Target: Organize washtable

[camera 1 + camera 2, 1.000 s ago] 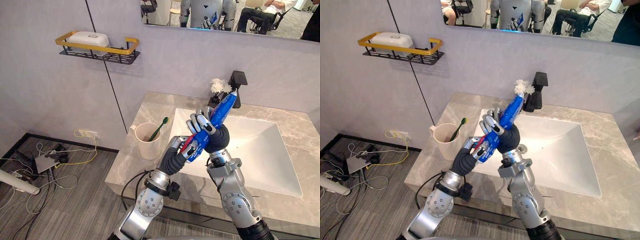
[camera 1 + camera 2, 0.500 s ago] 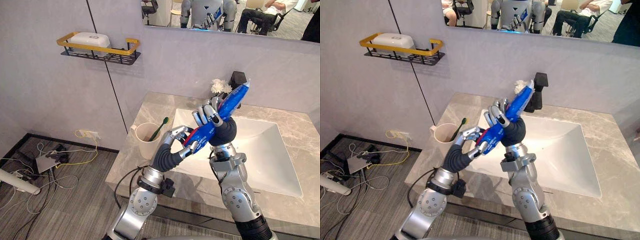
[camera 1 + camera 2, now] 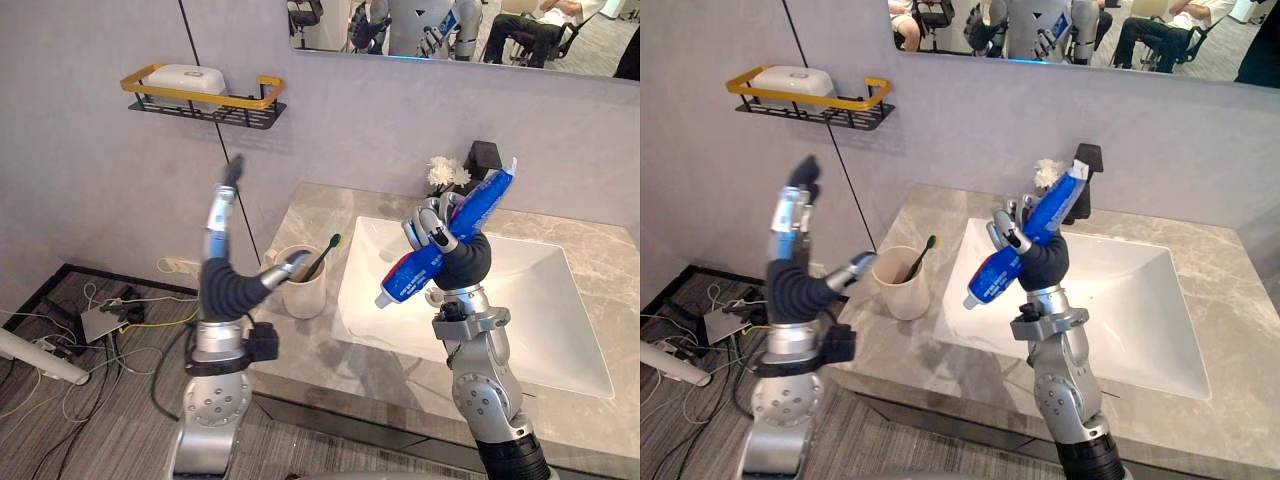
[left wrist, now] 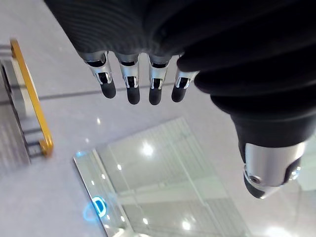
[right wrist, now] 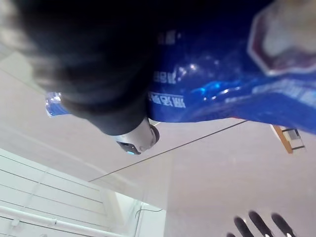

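Your cup (image 3: 303,290) stands on the tabletop (image 3: 300,345) at the sink's (image 3: 560,290) 9 o'clock edge, with a toothbrush (image 3: 325,252) leaning inside. Your right hand (image 3: 432,228) is curled round the blue toothpaste tube (image 3: 450,235) above the sink. Your left hand (image 3: 225,280), fingers straight and holding nothing, hangs in open air at the cup's 9 o'clock. The tube partly hides the faucet (image 3: 485,155).

Yellow-railed wall shelf (image 3: 200,96), mirror (image 3: 400,30), floor cables (image 3: 120,325)
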`<state>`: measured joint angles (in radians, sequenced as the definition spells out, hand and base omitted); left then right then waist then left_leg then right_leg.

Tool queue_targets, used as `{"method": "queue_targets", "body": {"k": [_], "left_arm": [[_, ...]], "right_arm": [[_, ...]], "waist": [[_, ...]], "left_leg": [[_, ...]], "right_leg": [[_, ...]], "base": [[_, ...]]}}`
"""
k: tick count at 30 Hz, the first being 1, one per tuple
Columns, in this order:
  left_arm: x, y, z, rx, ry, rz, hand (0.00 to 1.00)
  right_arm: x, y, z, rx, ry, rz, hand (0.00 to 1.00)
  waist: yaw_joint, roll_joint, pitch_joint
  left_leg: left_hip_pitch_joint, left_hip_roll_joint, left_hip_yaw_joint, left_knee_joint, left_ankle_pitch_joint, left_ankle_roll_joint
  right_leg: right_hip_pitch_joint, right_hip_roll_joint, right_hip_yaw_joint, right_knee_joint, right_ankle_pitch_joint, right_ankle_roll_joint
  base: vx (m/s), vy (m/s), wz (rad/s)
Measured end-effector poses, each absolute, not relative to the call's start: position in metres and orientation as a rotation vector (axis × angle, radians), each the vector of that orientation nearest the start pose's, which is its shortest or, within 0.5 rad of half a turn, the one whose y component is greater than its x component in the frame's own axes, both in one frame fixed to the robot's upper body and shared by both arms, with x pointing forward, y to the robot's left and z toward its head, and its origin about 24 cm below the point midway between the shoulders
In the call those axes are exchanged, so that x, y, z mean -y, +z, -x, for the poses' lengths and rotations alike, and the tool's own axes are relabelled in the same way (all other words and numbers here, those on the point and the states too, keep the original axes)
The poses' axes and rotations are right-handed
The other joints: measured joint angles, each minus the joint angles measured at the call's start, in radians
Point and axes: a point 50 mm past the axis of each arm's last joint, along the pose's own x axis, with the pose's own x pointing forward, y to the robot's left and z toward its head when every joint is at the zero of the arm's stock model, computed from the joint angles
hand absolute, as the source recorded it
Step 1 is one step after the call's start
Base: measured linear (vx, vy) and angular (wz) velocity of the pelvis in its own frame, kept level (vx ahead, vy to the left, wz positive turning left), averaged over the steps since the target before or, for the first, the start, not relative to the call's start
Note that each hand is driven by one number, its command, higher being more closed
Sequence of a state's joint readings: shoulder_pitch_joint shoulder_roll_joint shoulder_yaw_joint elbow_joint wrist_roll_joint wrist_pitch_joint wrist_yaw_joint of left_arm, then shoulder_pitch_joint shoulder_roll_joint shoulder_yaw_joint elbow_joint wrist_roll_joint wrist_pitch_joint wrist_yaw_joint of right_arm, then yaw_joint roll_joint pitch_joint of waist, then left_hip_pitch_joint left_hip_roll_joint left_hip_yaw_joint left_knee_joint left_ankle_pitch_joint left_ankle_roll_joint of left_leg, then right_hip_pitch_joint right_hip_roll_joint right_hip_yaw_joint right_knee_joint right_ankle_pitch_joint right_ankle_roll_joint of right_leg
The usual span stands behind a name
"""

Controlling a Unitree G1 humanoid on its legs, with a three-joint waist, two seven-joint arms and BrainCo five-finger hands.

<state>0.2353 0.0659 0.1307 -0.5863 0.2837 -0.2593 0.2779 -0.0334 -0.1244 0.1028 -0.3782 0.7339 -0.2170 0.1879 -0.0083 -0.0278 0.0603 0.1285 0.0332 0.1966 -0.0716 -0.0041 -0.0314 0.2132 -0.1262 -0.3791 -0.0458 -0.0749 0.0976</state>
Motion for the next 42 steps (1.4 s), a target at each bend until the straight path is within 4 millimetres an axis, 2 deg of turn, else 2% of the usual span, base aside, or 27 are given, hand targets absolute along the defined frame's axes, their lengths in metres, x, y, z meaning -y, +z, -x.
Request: {"method": "queue_targets", "body": {"k": [3, 7, 10, 17, 20, 23, 27, 33, 42], "left_arm": [[-0.236, 0.123, -0.175, 0.478, 0.596, -0.320, 0.00], [-0.265, 0.083, -0.166, 0.268, 0.707, -0.279, 0.00], [-0.284, 0.033, -0.152, 0.024, 0.763, -0.205, 0.00], [-0.281, -0.041, -0.127, -0.347, 0.706, -0.126, 0.00], [-0.270, -0.080, -0.110, -0.550, 0.667, -0.078, 0.00], [-0.255, -0.106, -0.096, -0.692, 0.605, -0.045, 0.00], [-0.238, -0.126, -0.083, -0.820, 0.516, -0.033, 0.00], [-0.218, -0.140, -0.076, -0.907, 0.406, -0.028, 0.00], [-0.214, -0.142, -0.087, -0.913, 0.320, -0.085, 0.00]], "right_arm": [[0.154, 0.155, -0.233, 0.619, 0.323, -0.583, 1.00], [0.159, 0.155, -0.233, 0.626, 0.300, -0.556, 1.00], [0.161, 0.155, -0.233, 0.627, 0.291, -0.553, 1.00], [0.164, 0.155, -0.233, 0.630, 0.280, -0.549, 1.00], [0.163, 0.155, -0.234, 0.631, 0.280, -0.548, 1.00], [0.162, 0.156, -0.234, 0.632, 0.280, -0.534, 1.00], [0.162, 0.156, -0.234, 0.635, 0.274, -0.523, 1.00], [0.158, 0.161, -0.236, 0.650, 0.278, -0.502, 1.00], [0.135, 0.187, -0.244, 0.737, 0.395, -0.462, 1.00]], "waist": [[0.017, 0.000, 0.000], [0.025, 0.000, 0.000], [0.026, -0.002, -0.001], [0.027, -0.016, 0.004], [0.026, -0.022, 0.002], [0.026, -0.023, 0.001], [0.026, -0.029, -0.003], [0.025, -0.036, -0.006], [0.027, -0.038, -0.007]], "left_leg": [[-0.004, 0.000, 0.000, 0.000, 0.000, 0.000], [-0.010, 0.000, 0.000, -0.003, 0.000, 0.000], [-0.010, -0.001, 0.000, -0.011, 0.000, 0.000], [-0.012, -0.001, 0.000, -0.017, 0.000, 0.000], [-0.017, -0.001, 0.000, -0.016, 0.000, 0.000], [-0.017, -0.001, -0.001, -0.016, 0.000, 0.000], [-0.017, -0.001, -0.003, -0.013, 0.000, 0.000], [-0.013, -0.001, -0.006, -0.008, 0.000, 0.000], [-0.015, -0.003, -0.010, -0.002, 0.003, 0.002]], "right_leg": [[-0.001, 0.002, -0.002, -0.008, 0.000, 0.000], [-0.006, 0.002, -0.005, -0.009, 0.000, 0.000], [-0.010, 0.002, -0.005, -0.009, 0.000, 0.000], [-0.014, 0.001, -0.007, -0.009, 0.000, 0.000], [-0.021, 0.001, -0.007, -0.009, 0.000, 0.000], [-0.020, 0.001, -0.010, -0.009, 0.000, 0.000], [-0.016, 0.001, -0.017, -0.008, 0.000, 0.000], [-0.007, 0.000, -0.026, -0.008, 0.000, 0.001], [-0.007, -0.002, -0.030, 0.001, 0.000, 0.001]], "base": [[0.00, 0.000, 0.00], [0.00, -0.004, 0.01], [0.00, 0.000, 0.00], [0.00, 0.000, 0.00], [0.00, 0.000, 0.00], [0.00, 0.000, 0.00], [-0.01, -0.007, 0.02], [-0.03, -0.012, 0.02], [-0.02, -0.004, 0.00]]}}
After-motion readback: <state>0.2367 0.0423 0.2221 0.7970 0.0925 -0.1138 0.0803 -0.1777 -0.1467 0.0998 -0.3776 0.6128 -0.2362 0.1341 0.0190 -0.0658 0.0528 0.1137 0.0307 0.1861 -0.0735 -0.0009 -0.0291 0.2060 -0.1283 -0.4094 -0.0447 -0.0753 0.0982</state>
